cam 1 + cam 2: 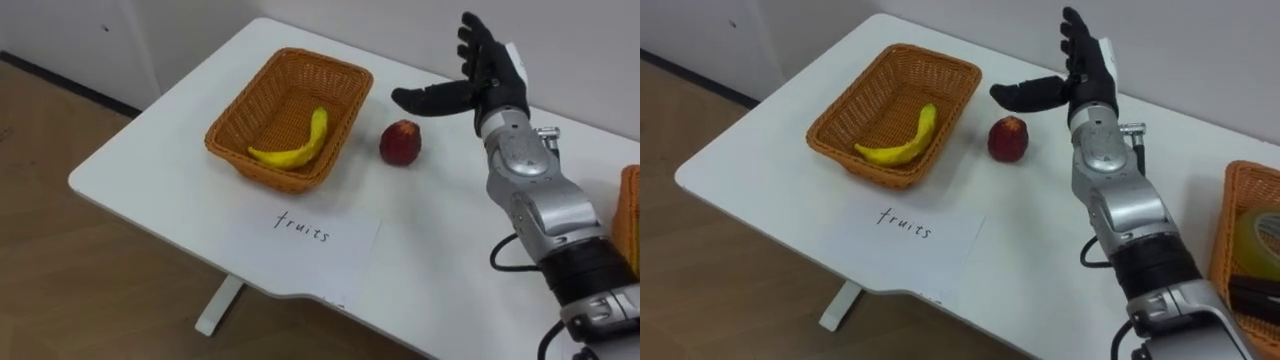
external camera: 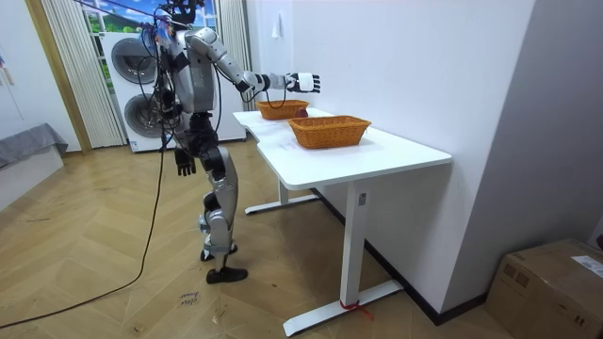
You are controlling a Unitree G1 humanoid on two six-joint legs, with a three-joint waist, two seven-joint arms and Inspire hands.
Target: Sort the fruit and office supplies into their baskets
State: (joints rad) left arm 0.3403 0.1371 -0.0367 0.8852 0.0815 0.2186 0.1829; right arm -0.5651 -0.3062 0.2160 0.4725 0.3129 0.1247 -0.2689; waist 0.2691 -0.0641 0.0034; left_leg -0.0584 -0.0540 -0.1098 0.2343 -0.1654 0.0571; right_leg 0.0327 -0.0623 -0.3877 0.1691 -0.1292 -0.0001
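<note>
Right hand (image 1: 487, 85) hovers near the apple (image 1: 400, 142), fingers (image 1: 472, 45) spread, empty. Banana (image 1: 297, 146) in basket (image 1: 245, 112); apple on counter (image 1: 170, 175) beside it.

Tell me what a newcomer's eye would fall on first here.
First, the robot's right hand, open and held above the white table, just right of a red apple that sits on the tabletop outside any basket. Next, the yellow banana lying in the wicker basket to the apple's left, with a handwritten paper label on the table in front of it.
</note>
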